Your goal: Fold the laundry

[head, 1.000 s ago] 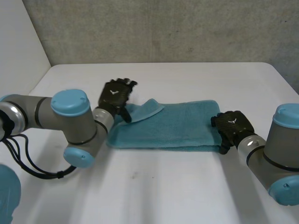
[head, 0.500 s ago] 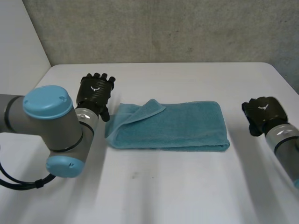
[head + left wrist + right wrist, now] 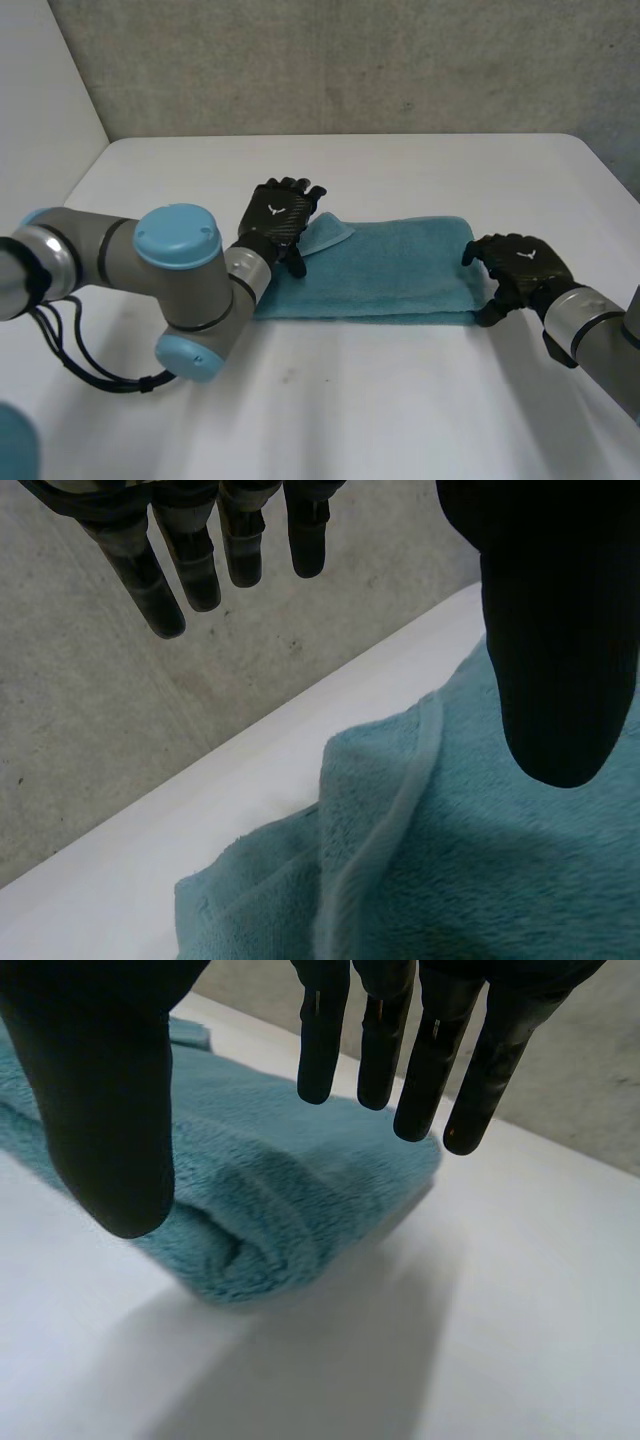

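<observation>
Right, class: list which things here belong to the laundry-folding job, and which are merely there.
Belong to the job:
towel, folded into a long strip
left hand, open over the end with the turned-up corner
right hand, open at the other end

Merely there:
table, under the towel
wall, behind the table

— Where did the towel [image 3: 380,268] lie?
— Across the middle of the tabletop [image 3: 400,400].
— And around it?
— The left hand [image 3: 280,215] was over its left end, the right hand [image 3: 515,265] at its right end
</observation>
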You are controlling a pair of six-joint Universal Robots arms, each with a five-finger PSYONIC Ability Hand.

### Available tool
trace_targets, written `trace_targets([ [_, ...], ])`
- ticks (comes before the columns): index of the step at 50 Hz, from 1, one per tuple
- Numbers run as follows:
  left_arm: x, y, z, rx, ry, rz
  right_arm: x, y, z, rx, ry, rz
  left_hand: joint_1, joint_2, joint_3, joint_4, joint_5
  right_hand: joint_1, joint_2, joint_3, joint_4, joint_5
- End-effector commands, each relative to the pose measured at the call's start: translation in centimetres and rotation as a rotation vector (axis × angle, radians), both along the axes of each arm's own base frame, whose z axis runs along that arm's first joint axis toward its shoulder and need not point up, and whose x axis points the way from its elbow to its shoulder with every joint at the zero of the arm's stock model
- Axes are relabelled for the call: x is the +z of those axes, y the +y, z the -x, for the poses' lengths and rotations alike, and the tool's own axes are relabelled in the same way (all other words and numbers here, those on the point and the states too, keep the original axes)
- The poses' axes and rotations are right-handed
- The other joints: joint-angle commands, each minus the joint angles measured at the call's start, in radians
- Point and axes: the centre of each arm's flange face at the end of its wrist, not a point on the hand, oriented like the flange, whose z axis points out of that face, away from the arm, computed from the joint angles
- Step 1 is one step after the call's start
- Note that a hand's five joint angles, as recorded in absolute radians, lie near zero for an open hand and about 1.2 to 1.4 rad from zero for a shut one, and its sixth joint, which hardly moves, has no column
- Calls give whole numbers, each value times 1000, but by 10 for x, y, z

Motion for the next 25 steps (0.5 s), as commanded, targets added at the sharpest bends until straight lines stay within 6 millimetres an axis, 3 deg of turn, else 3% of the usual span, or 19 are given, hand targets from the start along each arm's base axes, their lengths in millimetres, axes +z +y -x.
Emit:
trace_targets([
  [1,-14,-36,-6,62,2,21,-12,-1,-3,20,7,-21,33,30,17,28,12,106,50,54,58,56],
  [5,-24,-67,-30,153,-59,55,-16,-1,-4,24,12,-23,39,36,23,33,18,112,56,60,64,62],
  [6,-24,-67,-30,153,-59,55,-16,-1,-4,24,12,-23,39,36,23,33,18,112,56,60,64,62],
  [8,-24,-86,-53,250,-120,89,-17,-1,-4,24,14,-24,39,36,23,33,18,115,59,63,67,65],
  [10,-22,-89,-59,284,-138,99,-21,-3,-4,24,14,-24,36,33,20,31,16,118,61,66,70,68],
  [16,-8,-73,-66,290,-145,90,-28,-7,-4,24,50,-9,16,12,0,10,-5,135,79,83,88,85],
  [19,-1,-59,-66,276,-142,85,-32,-11,-3,14,74,16,10,6,-6,4,-11,279,223,227,232,229],
  [21,5,-44,-60,252,-137,84,-33,-14,-2,1,81,33,7,3,-9,1,-14,711,655,659,663,661],
  [22,5,-44,-60,252,-137,84,-33,-14,-2,1,81,33,7,3,-9,1,-14,714,657,662,666,664],
  [23,10,-36,-57,239,-134,86,-33,-15,0,-7,81,37,4,0,-12,-2,-17,960,903,908,912,910],
  [25,14,-29,-59,234,-132,85,-32,-15,2,-15,78,41,-2,-5,-18,-8,-23,962,906,910,915,912],
])
